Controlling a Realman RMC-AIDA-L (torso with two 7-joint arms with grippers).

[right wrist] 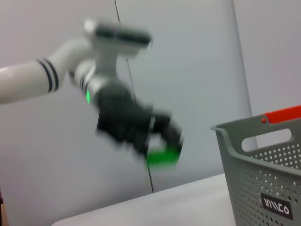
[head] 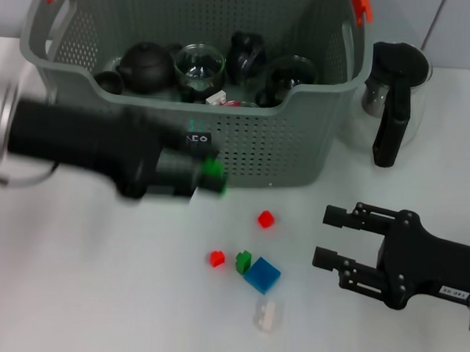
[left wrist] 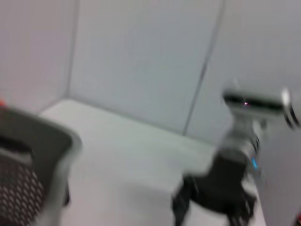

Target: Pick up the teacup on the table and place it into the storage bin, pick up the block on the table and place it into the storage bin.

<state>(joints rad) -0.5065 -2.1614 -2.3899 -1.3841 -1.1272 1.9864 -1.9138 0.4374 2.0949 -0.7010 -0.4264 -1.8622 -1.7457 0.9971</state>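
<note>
Right gripper (head: 332, 238) open, empty | left gripper (head: 211, 175) clamps green block (head: 213, 168) before storage bin (head: 284, 139)

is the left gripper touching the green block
Touching: in the right wrist view the left gripper clamps the green block between its fingers.

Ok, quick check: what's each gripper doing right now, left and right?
Left gripper: shut on the green block, in front of the storage bin.
Right gripper: open, holding nothing, low over the table.
</note>
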